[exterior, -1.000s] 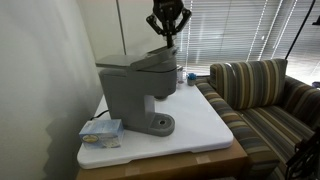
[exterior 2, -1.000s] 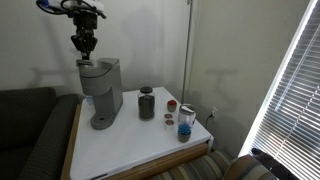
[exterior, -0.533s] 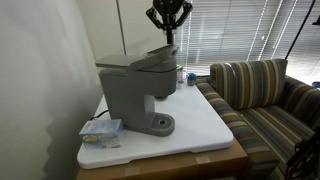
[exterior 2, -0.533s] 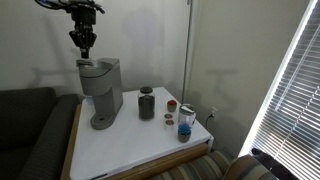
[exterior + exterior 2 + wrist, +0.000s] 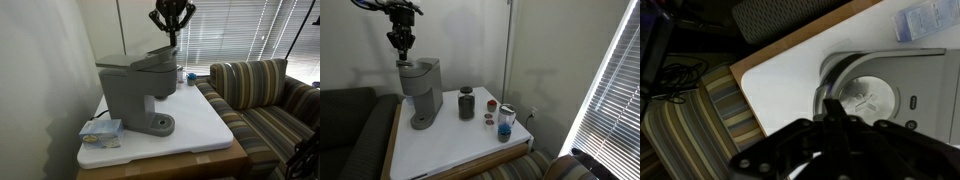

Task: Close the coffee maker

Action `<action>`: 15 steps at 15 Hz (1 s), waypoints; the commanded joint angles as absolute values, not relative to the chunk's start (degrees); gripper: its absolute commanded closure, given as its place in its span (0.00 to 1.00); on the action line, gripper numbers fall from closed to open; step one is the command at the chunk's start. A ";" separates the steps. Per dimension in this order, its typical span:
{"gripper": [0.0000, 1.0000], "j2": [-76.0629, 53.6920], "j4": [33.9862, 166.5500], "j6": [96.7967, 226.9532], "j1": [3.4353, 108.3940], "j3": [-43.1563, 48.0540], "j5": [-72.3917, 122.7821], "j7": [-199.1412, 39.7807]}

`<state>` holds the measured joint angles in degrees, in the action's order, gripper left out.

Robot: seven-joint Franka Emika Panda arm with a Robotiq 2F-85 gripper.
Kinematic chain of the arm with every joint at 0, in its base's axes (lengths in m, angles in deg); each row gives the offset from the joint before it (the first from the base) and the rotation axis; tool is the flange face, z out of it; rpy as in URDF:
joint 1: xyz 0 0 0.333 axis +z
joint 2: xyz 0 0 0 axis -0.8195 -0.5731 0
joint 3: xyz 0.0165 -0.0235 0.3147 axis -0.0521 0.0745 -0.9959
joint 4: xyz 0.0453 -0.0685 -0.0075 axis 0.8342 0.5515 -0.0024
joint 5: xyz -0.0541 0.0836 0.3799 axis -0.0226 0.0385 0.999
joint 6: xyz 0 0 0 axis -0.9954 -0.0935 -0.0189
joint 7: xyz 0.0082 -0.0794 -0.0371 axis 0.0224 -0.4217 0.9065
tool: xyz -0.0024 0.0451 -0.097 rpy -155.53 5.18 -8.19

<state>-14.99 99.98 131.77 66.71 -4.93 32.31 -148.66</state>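
Observation:
The grey coffee maker (image 5: 135, 88) stands at the back of the white table (image 5: 200, 125); it shows in both exterior views (image 5: 420, 88). Its top lid is partly raised off the body. In the wrist view I look straight down on the lid (image 5: 880, 95) with its round silver top. My gripper (image 5: 172, 38) hangs just above the lid's front end, apart from it, fingers pressed together and empty. It also shows in an exterior view (image 5: 401, 52) and in the wrist view (image 5: 830, 112).
A small blue-white box (image 5: 102, 131) lies by the machine's base. A dark jar (image 5: 467, 103), small cups (image 5: 491, 105) and a blue-topped cup (image 5: 505, 124) stand on the table. A striped sofa (image 5: 262, 95) borders the table. A wall stands behind the machine.
My gripper has risen a little above the lid and stays shut. The coffee maker has not moved.

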 commanded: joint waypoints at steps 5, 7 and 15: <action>1.00 -14.54 102.97 132.60 66.21 -5.21 34.19 -148.53; 1.00 -15.99 102.30 132.89 66.33 -5.35 34.41 -148.36; 1.00 -27.82 91.82 123.16 66.03 -5.44 36.86 -146.41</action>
<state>-20.81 97.26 126.76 66.64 -4.95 34.58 -148.05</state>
